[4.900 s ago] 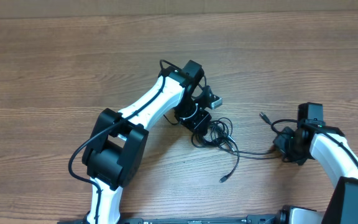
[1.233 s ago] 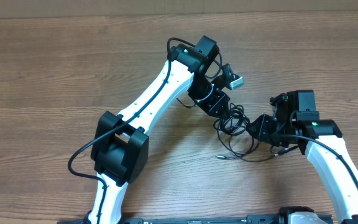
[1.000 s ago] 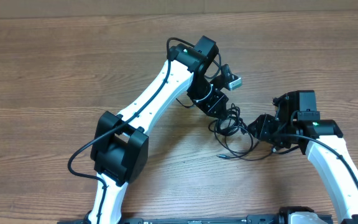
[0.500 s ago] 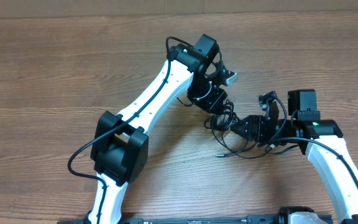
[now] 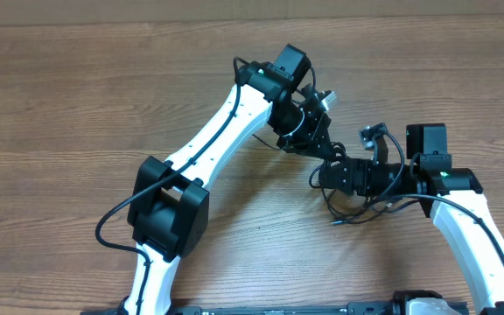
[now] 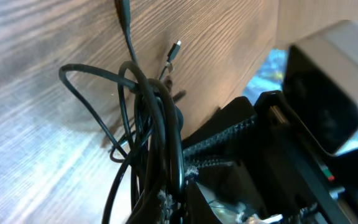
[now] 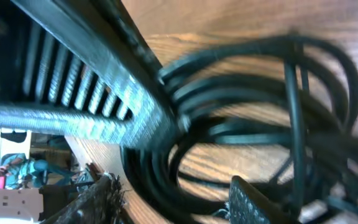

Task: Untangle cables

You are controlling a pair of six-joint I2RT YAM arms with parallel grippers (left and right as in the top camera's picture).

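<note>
Jaws of the left gripper point(image 5: 320, 147) were closed on the cables point(image 5: 332, 166). In the left wrist view the black cords point(image 6: 154, 124) ran bunched together down into them at the bottom edge, with a shadow on the wood underneath. Jaws of the right gripper point(image 5: 326, 175) pointed left into the same bundle. The right wrist view showed the left gripper's ribbed finger point(image 7: 92, 81) pressed against the cords point(image 7: 247, 124), with both right finger tips lower in frame and several strands between them. They looked partly apart, and I cannot tell if they actually clamped anything, as that view was blurred. The two grippers sat just beside each other, tips almost touching, the left one coming from the far left and the right one from the right. The tangle hung between them, right of centre on the desk point(image 5: 59, 105). Loose loops point(image 5: 361, 210) drooped toward the near side under the right gripper, ending in a plug end point(image 5: 335, 221). The left wrist view also caught a small silvery plug point(image 6: 174, 50) past the bundle. The left arm point(image 5: 226, 131) stretched diagonally from near left, and the right arm point(image 5: 462, 219) curved in from near right.
</note>
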